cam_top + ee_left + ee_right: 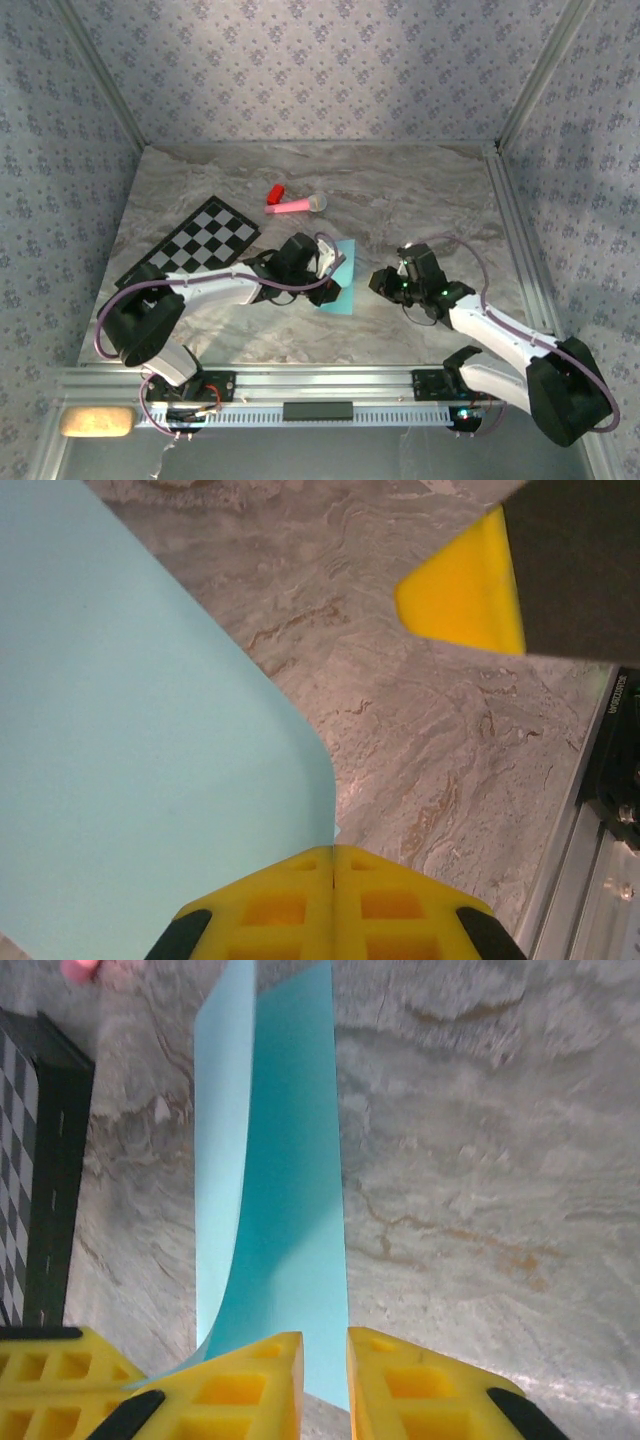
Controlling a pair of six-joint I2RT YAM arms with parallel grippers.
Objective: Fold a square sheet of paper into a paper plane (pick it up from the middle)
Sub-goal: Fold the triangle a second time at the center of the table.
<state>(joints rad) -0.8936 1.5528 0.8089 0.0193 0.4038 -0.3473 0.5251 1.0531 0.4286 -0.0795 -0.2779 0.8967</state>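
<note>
The square sheet of paper (346,296) is light blue and lies on the marble table just right of centre. My left gripper (331,271) is over its left side. In the left wrist view that gripper (333,848) is shut, with the sheet's (130,730) edge curving up into the seam of its jaws. From the right wrist the sheet (290,1160) looks like a long strip, its left side lifted. My right gripper (325,1356) hovers just off the sheet's right side, its jaws a narrow gap apart with nothing between them. One of its fingers (465,585) shows ahead of the left gripper.
A black-and-white checkered mat (195,245) lies to the left of the sheet. A pink stick toy (295,205) and a small red piece (275,190) sit behind it. The metal rail (320,385) runs along the near edge, with a beige pad (95,422) at its left end.
</note>
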